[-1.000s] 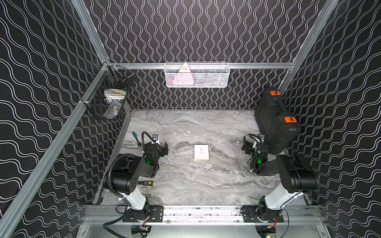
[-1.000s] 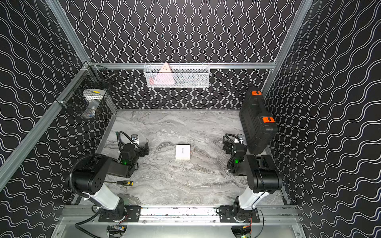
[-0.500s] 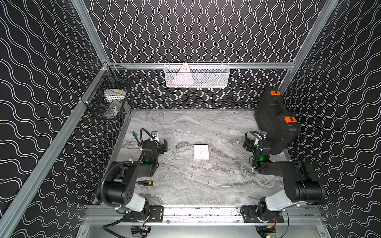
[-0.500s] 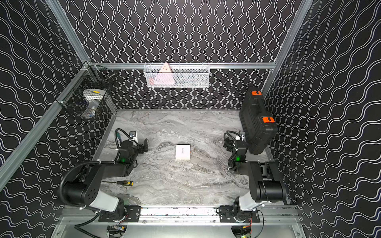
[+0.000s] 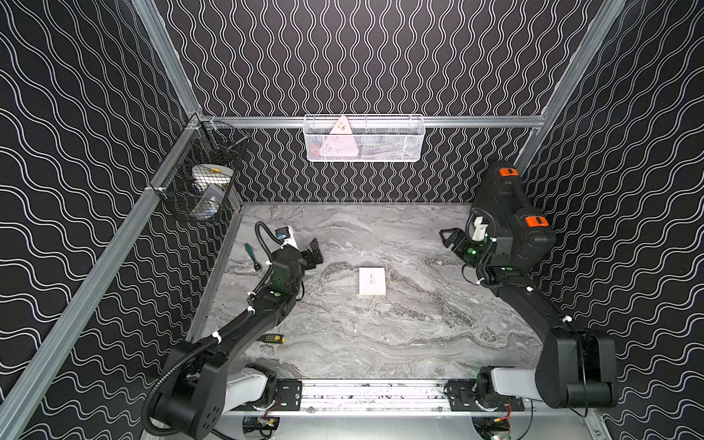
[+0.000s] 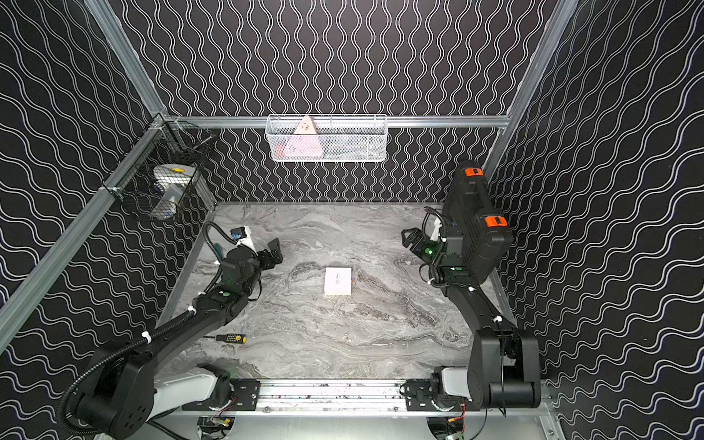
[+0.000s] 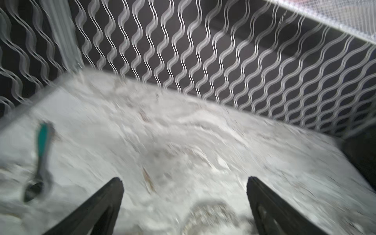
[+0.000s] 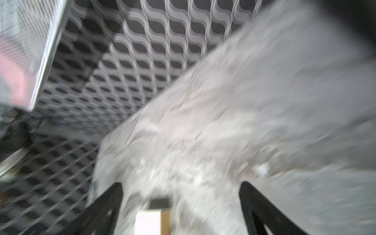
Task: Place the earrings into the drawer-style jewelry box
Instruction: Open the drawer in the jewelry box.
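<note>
While both arms reach out over the grey marbled surface (image 5: 419, 343), neither has hold of anything. On the left arm (image 5: 274, 301) the jaws stand spread to their full width, and the wrist view shows the black fingers (image 7: 101, 207) far apart with only bare surface between them. On the right arm (image 5: 522, 301) the jaws are also parted and empty, with the fingers (image 8: 262, 211) well apart in its blurred wrist view.

A small flat white rectangular cardboard jewelry box (image 5: 372, 281) lies shut on the surface between the two sets of jaws, well apart from each. Faint dark print marks its top in both top views, but it is too small to read.

Two tiny pale metallic earrings lie loose on the surface, one (image 5: 355, 327) and the other (image 5: 384, 337), on the side of the box towards the arm bases, near each other and well apart from both jaws.

A green-handled spoon-like tool (image 5: 251, 255) lies just beside the left jaws, towards the side wall. A big black plastic case with orange latches (image 5: 510, 224) stands close behind the right jaws. A black-and-yellow hand tool (image 6: 230, 338) lies by the left arm, and its markings are unreadable.
</note>
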Motion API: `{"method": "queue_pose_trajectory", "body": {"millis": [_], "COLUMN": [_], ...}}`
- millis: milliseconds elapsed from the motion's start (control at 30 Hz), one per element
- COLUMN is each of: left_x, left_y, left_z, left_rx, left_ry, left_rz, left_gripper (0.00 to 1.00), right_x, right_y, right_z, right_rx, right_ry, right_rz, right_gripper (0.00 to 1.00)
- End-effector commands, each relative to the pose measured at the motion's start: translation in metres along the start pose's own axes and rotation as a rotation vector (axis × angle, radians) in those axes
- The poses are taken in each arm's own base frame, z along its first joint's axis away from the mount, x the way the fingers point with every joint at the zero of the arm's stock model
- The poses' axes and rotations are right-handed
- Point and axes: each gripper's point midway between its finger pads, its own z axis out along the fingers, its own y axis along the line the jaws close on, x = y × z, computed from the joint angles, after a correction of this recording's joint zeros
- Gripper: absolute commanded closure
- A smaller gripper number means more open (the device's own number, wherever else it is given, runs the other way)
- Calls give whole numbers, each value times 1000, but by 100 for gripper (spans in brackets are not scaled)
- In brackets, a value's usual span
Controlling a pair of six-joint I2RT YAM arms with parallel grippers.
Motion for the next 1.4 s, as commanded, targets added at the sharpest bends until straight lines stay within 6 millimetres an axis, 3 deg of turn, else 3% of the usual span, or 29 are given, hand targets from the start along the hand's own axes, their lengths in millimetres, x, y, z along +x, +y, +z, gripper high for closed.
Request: {"method": "queue_pose_trajectory", "body": {"millis": [0,300,400,467,833,1367], "left_x": [38,115,131,138,168,188], "left_y": [-22,-67,-75,-81,-105,-114], "left_z": [6,24,24,23,20,22], "left_rx": [102,296,327,349,417,439], "left_ry": [215,619,673,697,762,800], "left_rz": [-123,-190,-209,-211,-212,-217], "left_gripper": [1,1,3,4,10,12], "right_x": [45,159,185,195,198,208], "right_y": [31,39,35,29,11,13], "right_z": [10,51,58,61,73,87], "right_rx": [-174,-196,-199,-175,-100,-123], "right_ry": [216,495,551,563,534,569], "right_rz": [104,46,54,46,21,20], "right_gripper": [23,48,60,63,71,73]}}
